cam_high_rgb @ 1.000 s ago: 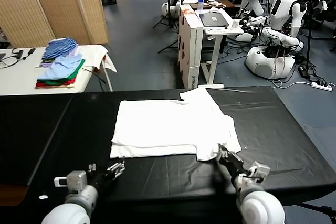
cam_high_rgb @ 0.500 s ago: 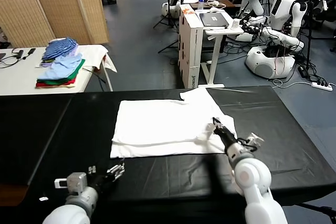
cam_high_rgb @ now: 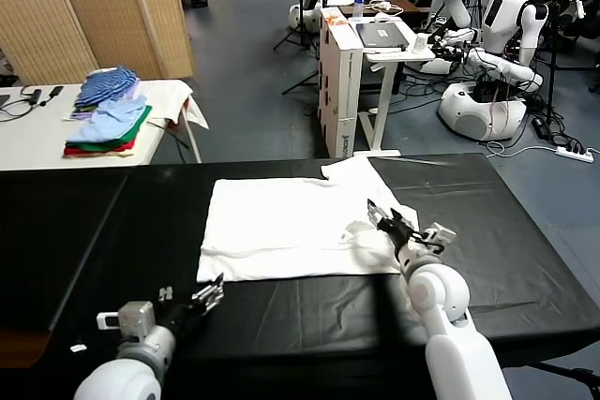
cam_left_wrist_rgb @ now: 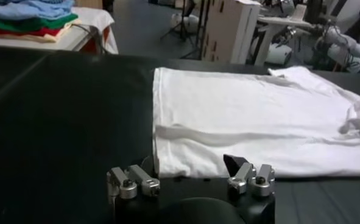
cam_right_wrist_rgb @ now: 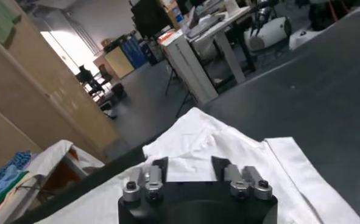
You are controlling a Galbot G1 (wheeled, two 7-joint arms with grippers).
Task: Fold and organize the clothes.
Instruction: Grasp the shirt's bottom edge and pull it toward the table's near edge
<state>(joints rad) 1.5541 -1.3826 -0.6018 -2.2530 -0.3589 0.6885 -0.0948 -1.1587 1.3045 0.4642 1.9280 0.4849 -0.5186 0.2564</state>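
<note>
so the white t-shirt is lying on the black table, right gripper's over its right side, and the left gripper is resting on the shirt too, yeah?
Not quite. The left gripper is not on the T-shirt; in the head view it hovers over the bare black table, just short of the near hem. The rest holds: the right gripper is over the shirt's right side.

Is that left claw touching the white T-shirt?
Apart. The left gripper is held above the table, clear of the T-shirt.

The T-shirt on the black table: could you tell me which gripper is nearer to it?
Right. The right gripper is over the T-shirt at its right edge; the left gripper waits just off its near left corner.
</note>
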